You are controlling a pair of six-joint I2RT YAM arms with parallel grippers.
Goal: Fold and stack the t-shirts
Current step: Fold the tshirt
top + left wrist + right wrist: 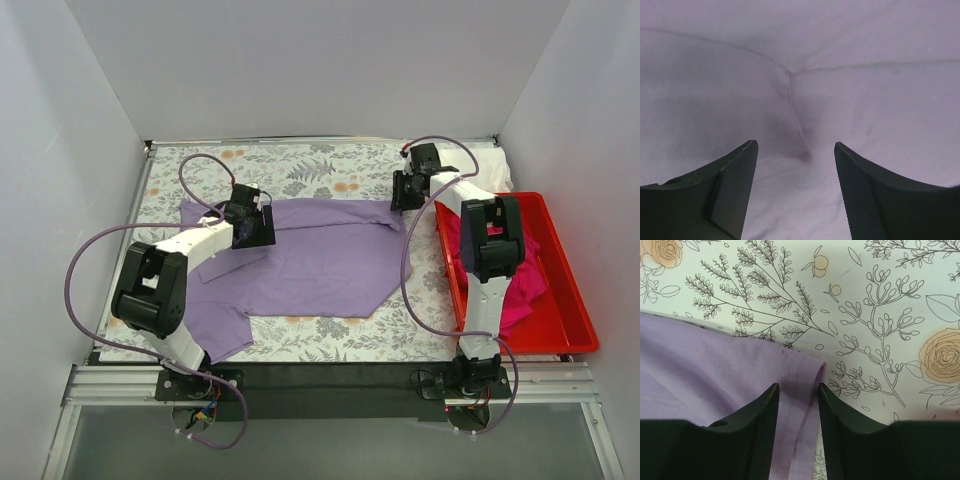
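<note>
Right pincer [798, 386] straddles the lavender t-shirt [700, 370] hem, seemingly touching.

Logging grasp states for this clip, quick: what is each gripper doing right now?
Left gripper: open, above the soft lavender purple fabric t-shirt, holding nothing.
Right gripper: narrowly open, astride that t-shirt's hem, not clamped.

Beyond your right tool [799, 386] the desk [300, 165] lies bare and passable — just to its right, the red bin [562, 318] blocks you.
</note>
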